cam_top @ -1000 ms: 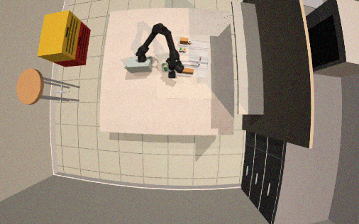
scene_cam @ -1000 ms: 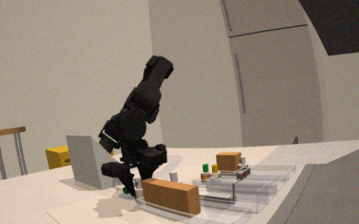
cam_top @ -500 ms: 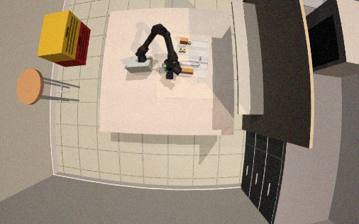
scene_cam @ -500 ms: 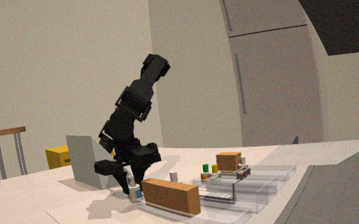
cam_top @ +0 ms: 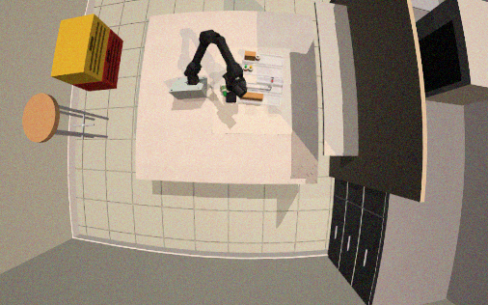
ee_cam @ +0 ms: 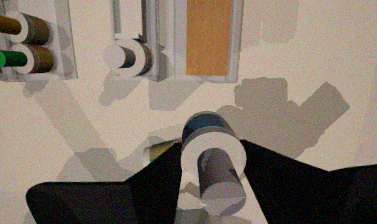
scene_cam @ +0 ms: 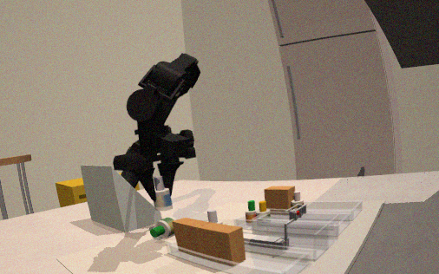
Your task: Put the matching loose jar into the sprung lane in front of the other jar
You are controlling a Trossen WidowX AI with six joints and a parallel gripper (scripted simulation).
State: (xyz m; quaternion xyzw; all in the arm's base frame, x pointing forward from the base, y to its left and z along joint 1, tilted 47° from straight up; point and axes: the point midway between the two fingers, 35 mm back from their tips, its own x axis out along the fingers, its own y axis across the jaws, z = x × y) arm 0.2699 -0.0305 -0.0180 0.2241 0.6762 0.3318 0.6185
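Observation:
My gripper (scene_cam: 161,193) (ee_cam: 209,147) is shut on a jar with a grey-white cap and a blue label (scene_cam: 164,201) (ee_cam: 205,123). The jar is roughly upright and held above the table, in front of the lanes. A similar grey-white-capped jar (scene_cam: 212,216) (ee_cam: 136,58) stands at the front end of the sprung lane, with the pusher's pale parts (ee_cam: 130,20) behind it; its label is hard to read. The orange block's lane is beside it. The pusher's grey bent handle (scene_cam: 286,234) rises toward the rear. The held jar and the lane are apart.
A green-capped jar (scene_cam: 163,229) lies on its side below the gripper. An orange-brown block (cam_top: 252,97) (scene_cam: 208,240) (ee_cam: 207,40) fills the near lane. Green-capped (ee_cam: 10,58) and yellow-capped (ee_cam: 4,23) jars stand in another lane. A grey wedge-shaped block (cam_top: 188,89) (scene_cam: 107,197) stands behind the gripper.

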